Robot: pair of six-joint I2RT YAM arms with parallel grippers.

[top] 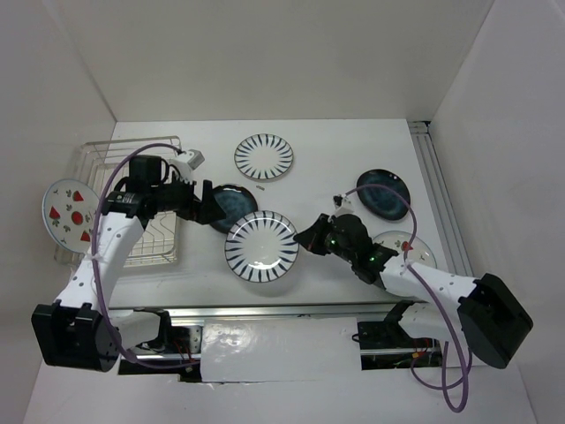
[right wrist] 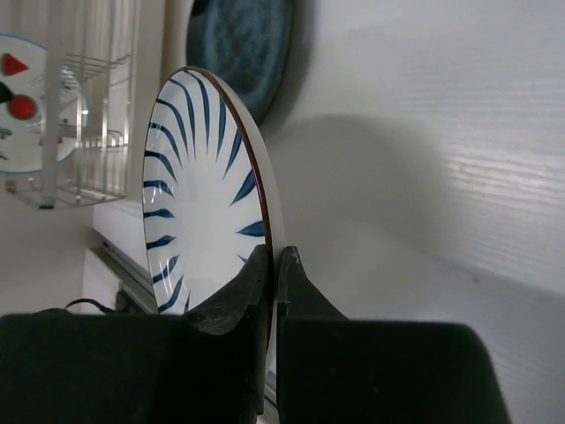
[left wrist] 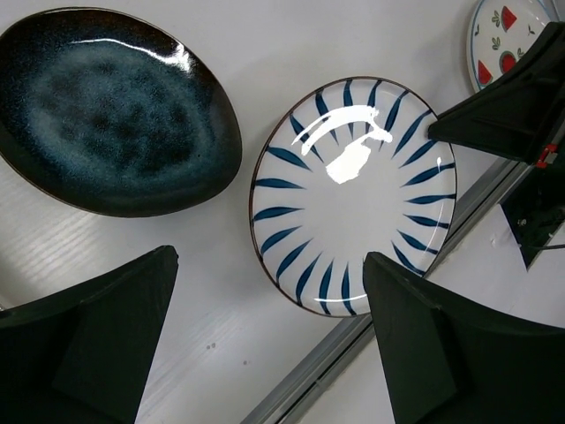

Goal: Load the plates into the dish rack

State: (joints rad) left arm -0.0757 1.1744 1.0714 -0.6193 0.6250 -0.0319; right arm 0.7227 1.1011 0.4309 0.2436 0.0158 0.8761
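Observation:
My right gripper (top: 309, 240) is shut on the right rim of a striped plate (top: 261, 246). In the right wrist view the fingertips (right wrist: 271, 256) pinch that rim, and the plate (right wrist: 199, 185) is seen at a slant. My left gripper (top: 207, 205) is open and empty, hovering beside a dark blue plate (top: 231, 206). In the left wrist view the open gripper (left wrist: 269, 265) is over bare table, with the blue plate (left wrist: 115, 110) and the held striped plate (left wrist: 353, 194) beyond it. The dish rack (top: 132, 194) stands at the left, and a watermelon plate (top: 69, 215) leans at its left side.
A second striped plate (top: 263, 156) lies at the back centre. A second dark blue plate (top: 382, 195) lies at the right. A second watermelon plate (top: 402, 247) is partly under my right arm. A metal rail (top: 265, 311) runs along the near edge.

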